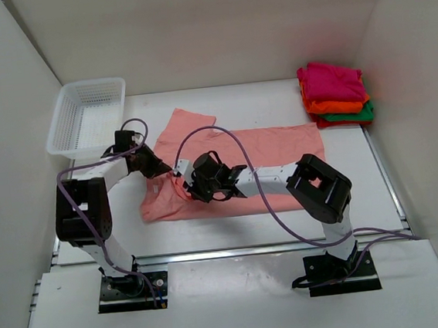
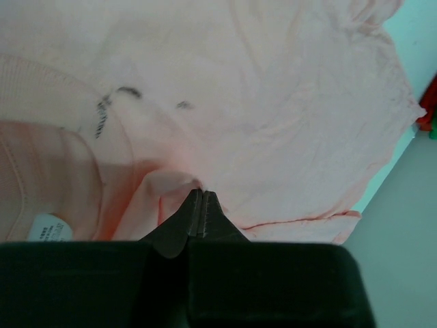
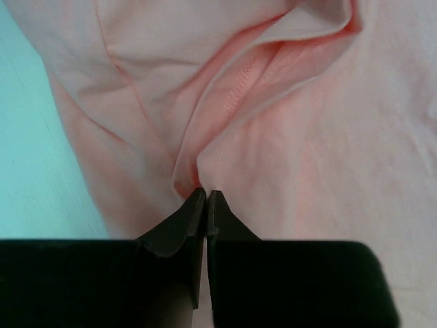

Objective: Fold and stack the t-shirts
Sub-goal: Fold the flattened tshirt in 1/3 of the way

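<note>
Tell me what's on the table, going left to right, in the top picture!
Basket → pink shirt → stack of folded shirts.

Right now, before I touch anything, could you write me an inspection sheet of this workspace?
Surface: white table.
Job's things: pink shirt spread mid-table, bunched near the arms; folded stack far right, magenta on top.
Clutter: white basket far left, nothing seen inside.
Grippers: left gripper and right gripper, jaws shut on the pink shirt.
Cables: purple cables arch over the shirt.
Surroundings: white walls on three sides.
</note>
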